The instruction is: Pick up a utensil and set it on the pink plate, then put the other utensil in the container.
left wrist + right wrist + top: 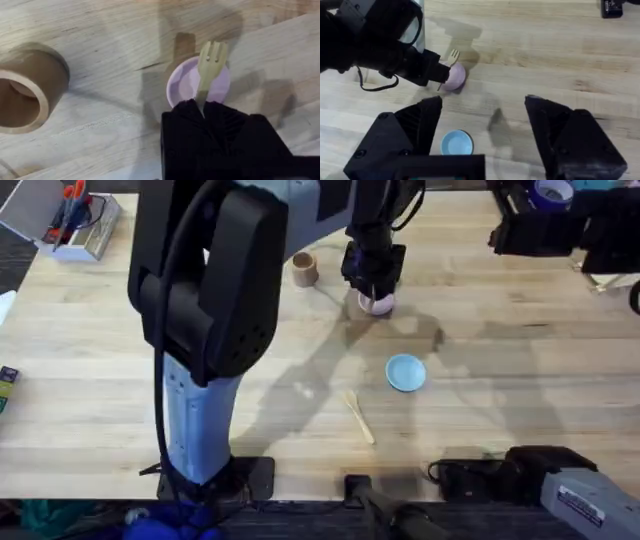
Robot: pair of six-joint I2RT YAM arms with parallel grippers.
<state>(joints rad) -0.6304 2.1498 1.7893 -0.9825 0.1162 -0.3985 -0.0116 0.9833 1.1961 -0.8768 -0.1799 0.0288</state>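
A small light-blue round plate (406,372) lay flat on the pale wooden table (500,410), out toward the middle. At the far left corner stood a clear box (72,222) with scissors and pens poking out of it. A roll of blue tape (552,191) sat at the far right edge.
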